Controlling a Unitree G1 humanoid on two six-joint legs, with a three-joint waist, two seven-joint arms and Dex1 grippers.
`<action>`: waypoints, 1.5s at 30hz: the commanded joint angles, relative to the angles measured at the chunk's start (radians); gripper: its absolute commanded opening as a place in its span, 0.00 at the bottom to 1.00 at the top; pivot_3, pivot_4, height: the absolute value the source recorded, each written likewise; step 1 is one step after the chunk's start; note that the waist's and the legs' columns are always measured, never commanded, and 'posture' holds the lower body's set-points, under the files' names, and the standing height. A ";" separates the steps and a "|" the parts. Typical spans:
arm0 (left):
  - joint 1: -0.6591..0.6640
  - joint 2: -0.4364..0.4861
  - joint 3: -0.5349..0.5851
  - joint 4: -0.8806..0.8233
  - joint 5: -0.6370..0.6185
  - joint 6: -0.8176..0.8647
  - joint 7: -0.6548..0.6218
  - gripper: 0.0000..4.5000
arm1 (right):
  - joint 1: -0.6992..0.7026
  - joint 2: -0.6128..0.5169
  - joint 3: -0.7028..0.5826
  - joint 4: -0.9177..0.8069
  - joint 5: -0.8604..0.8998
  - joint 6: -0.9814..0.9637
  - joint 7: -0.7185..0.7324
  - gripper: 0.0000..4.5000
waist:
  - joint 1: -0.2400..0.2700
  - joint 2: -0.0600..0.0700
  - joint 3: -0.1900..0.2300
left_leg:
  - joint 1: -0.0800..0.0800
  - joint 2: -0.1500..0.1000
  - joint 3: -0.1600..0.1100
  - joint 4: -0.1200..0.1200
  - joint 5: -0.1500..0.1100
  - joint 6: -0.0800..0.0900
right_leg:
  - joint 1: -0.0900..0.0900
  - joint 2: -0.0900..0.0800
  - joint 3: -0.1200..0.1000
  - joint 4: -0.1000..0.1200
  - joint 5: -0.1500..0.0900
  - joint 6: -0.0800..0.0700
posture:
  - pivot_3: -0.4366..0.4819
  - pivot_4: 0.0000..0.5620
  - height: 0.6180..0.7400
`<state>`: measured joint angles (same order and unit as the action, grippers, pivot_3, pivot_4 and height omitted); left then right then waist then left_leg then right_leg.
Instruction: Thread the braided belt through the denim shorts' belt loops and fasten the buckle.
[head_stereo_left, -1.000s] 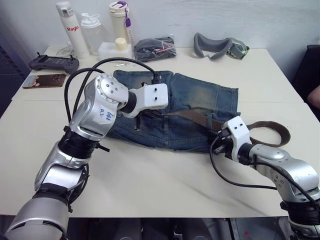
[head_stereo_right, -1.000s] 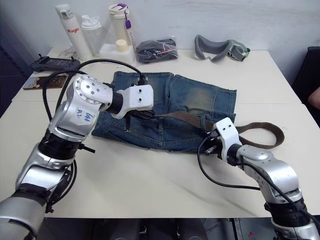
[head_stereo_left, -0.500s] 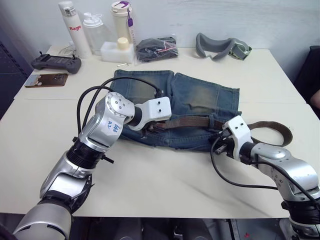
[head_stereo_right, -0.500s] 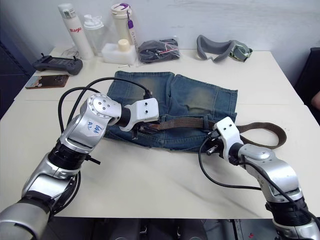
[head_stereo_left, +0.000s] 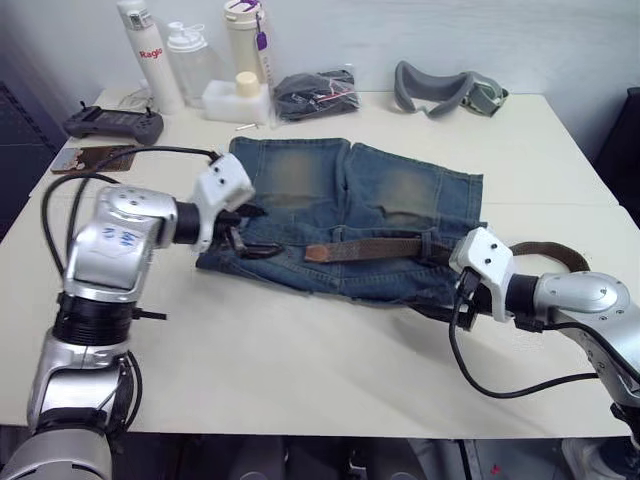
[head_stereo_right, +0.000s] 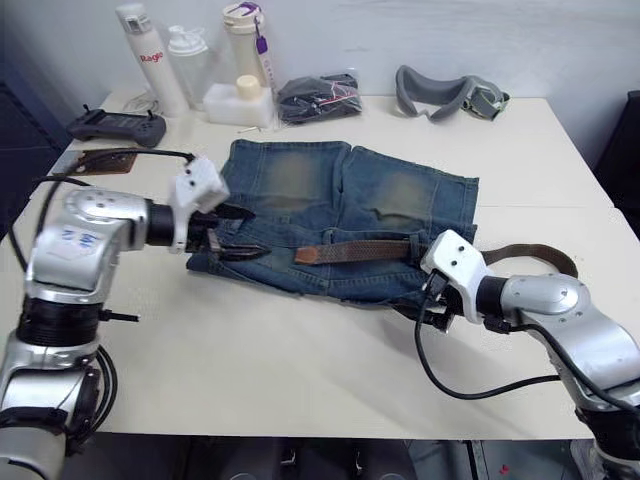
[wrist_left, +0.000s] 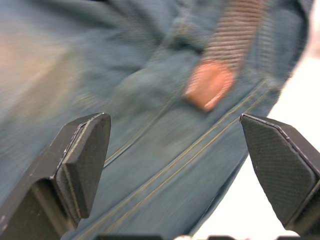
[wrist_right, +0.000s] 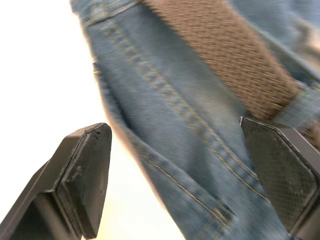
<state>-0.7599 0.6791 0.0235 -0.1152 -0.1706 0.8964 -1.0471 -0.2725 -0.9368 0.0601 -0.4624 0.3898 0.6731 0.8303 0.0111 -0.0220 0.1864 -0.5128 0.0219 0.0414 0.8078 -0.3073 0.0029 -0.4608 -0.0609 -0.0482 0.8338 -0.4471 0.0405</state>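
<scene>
The denim shorts (head_stereo_left: 345, 205) lie flat in the middle of the table, waistband toward me. The braided belt (head_stereo_left: 365, 248) runs along the waistband; its reddish-brown tip (wrist_left: 210, 85) rests loose on the denim. It passes under one of the belt loops (head_stereo_left: 432, 243), then curls onto the table at the right (head_stereo_left: 560, 255). The buckle is hidden. My left gripper (head_stereo_left: 243, 232) is open at the shorts' left edge, holding nothing. My right gripper (head_stereo_left: 462, 298) is open too, over the waistband's right corner, with belt (wrist_right: 225, 55) and denim between its spread fingers.
Bottles (head_stereo_left: 140, 55) and a white box (head_stereo_left: 235, 98) stand at the back left. A black bundle in a clear bag (head_stereo_left: 312, 95) and a grey goggle strap (head_stereo_left: 445, 88) lie behind the shorts. A controller (head_stereo_left: 105, 122) and a brown flat item (head_stereo_left: 90, 158) sit far left.
Both grippers have opened and let go of the belt. My left arm has drawn back to the left, still over the shorts. The belt tip now lies further along the waistband.
</scene>
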 joint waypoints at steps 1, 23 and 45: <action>0.013 -0.033 0.055 -0.077 -0.081 0.005 0.044 1.00 | -0.027 -0.020 0.075 0.063 -0.136 -0.072 -0.012 0.99 | 0.005 0.000 0.000 | 0.000 0.000 0.000 0.000 0.000 0.000 | 0.000 0.000 0.000 0.000 0.000 0.000 | 0.48 0.27 0.31; 0.060 -0.068 -0.158 -0.096 -0.127 -0.169 0.078 1.00 | -0.289 -0.208 0.094 1.104 -0.584 -1.265 0.059 0.01 | -0.001 0.003 0.002 | -0.004 -0.001 0.001 0.007 0.000 0.001 | -0.002 0.000 -0.001 0.004 0.000 0.001 | 0.48 0.27 0.31; 0.076 -0.049 -0.169 -0.025 -0.117 -0.229 0.097 1.00 | 0.069 0.068 -0.529 0.211 0.599 0.365 -0.366 0.99 | -0.004 0.005 0.002 | -0.019 0.005 0.002 0.017 0.000 0.000 | -0.014 0.000 -0.005 0.014 -0.002 -0.001 | 0.48 0.27 0.31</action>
<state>-0.6812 0.6170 -0.1606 -0.1260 -0.2906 0.6843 -0.9526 -0.1947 -0.8840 -0.3934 -0.1984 0.8914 0.9321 0.5727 0.0067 -0.0174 0.1882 -0.5321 0.0270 0.0431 0.8249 -0.3075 0.0026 -0.4752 -0.0611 -0.0533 0.8476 -0.4494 0.0392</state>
